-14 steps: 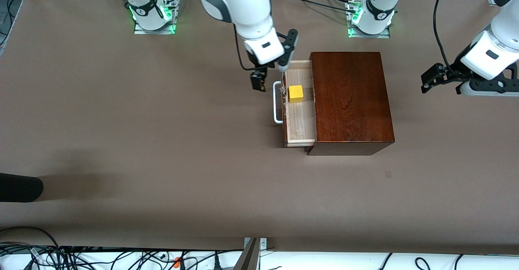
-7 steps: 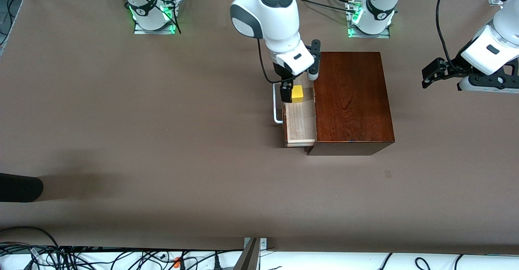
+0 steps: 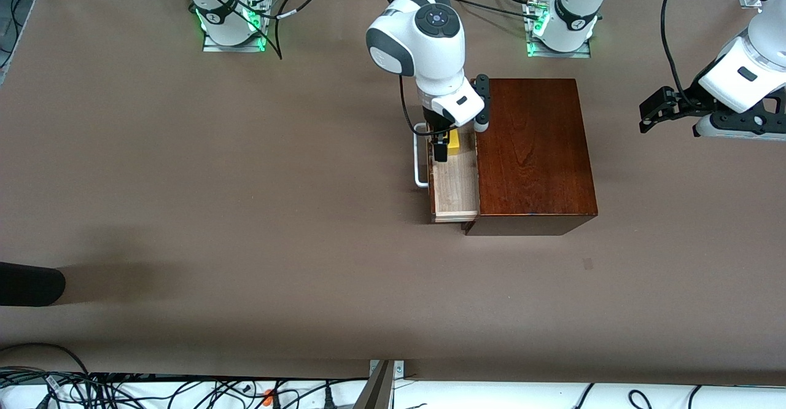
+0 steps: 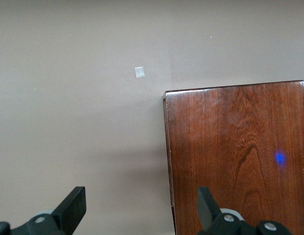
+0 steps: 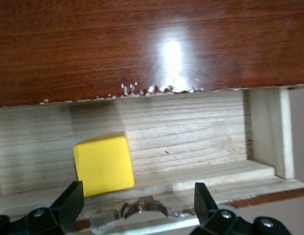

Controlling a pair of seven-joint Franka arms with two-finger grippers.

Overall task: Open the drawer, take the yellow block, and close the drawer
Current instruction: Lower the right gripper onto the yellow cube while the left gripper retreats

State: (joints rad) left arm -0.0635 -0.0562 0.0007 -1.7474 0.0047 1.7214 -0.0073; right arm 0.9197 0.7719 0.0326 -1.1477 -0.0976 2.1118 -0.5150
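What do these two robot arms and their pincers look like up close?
Both arms are glossy white with rounded grey-capped joints and black cables trailing along them. Green lights glow at their bases. The right gripper and the left gripper are black, each with two flat, wedge-shaped fingers fixed by small screws.

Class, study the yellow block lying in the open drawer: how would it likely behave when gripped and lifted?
The yellow block looks rigid, with flat faces, so it would probably not squash. Its cube shape suggests that it won't roll. It is small beside the drawer, so likely light.
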